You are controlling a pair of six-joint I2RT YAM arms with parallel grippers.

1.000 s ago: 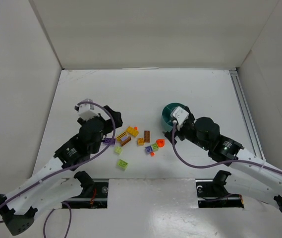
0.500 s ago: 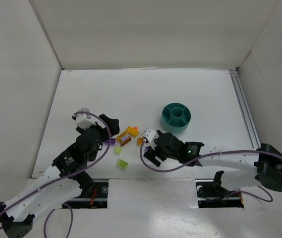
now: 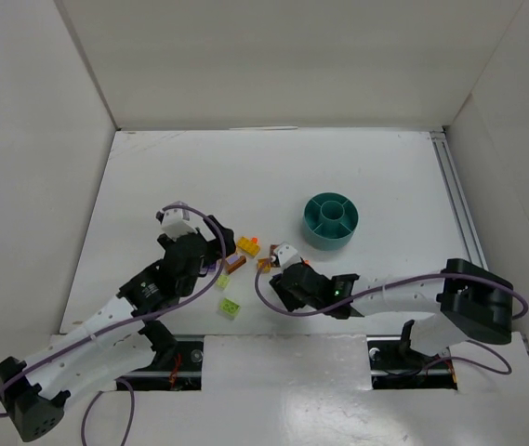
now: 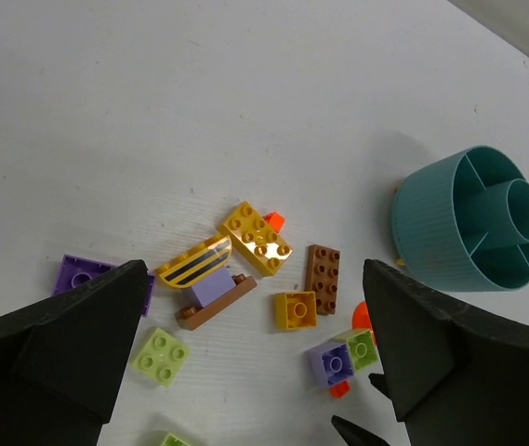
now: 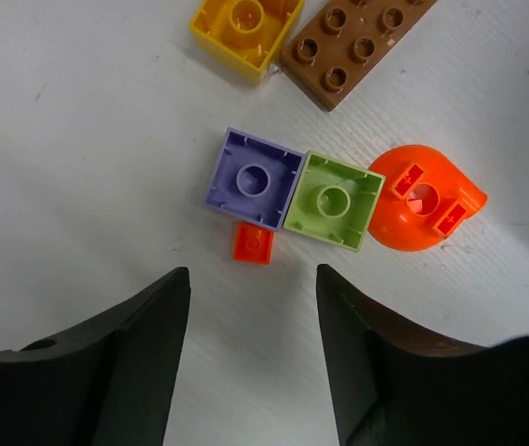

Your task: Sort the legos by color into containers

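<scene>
The legos (image 3: 247, 246) lie scattered on the white table (image 3: 245, 167) between the two arms. All of them are apart from the teal bowl (image 3: 324, 240), which stands farther back and to the right.

The left gripper (image 4: 255, 279) hovers above the left part of the pile. Its jaws are spread wide with nothing between them. Its camera looks down on a yellow brick (image 4: 257, 238), a yellow piece with black stripes (image 4: 196, 261) just beside it, and a flat purple brick (image 4: 83, 277) partly hidden by the left finger.

The right gripper (image 5: 250, 279) sits low over the right part of the pile. Its jaws are partly apart and hold nothing. Its fingers (image 5: 134, 353) flank a bare patch of table on the near side of a tiny orange piece (image 5: 254, 243). That piece touches the edge of a purple square brick (image 5: 253, 178). The purple brick lies side by side with a lime green brick (image 5: 335, 201), touching it. A rounded orange piece (image 5: 424, 197) rests against the far side of the green one. Beyond them lie a yellow square brick (image 5: 244, 28) and a brown plate (image 5: 357, 46), close together.
</scene>
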